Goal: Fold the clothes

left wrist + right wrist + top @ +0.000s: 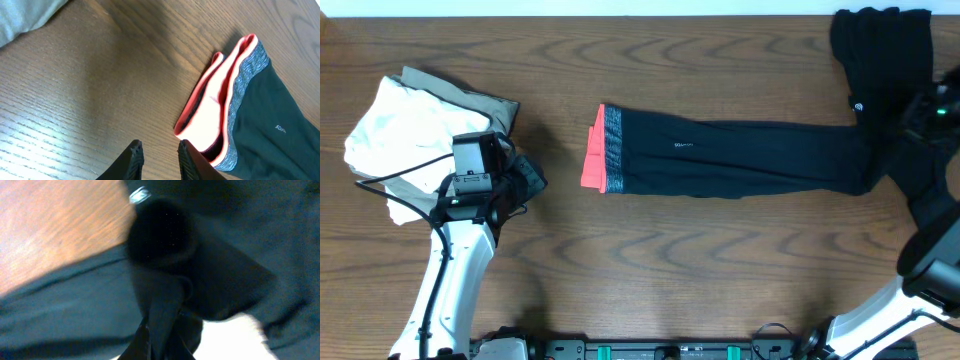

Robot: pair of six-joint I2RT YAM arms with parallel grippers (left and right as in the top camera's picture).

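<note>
Long dark leggings (740,155) lie flat across the table, their grey-and-coral waistband (602,150) pointing left. In the left wrist view that waistband (215,107) gapes open just right of my fingers. My left gripper (525,180) hovers left of it, open a little, with only bare wood between the fingertips (134,156). A black garment (880,45) with a small logo is heaped at the far right. My right gripper (923,112) sits over it, shut on a fold of black fabric (165,300) that rises between the jaws.
A crumpled pile of white and olive cloth (405,120) lies at the far left, partly under my left arm; its edge (25,15) shows in the left wrist view. The table's far edge (640,14) runs along the top.
</note>
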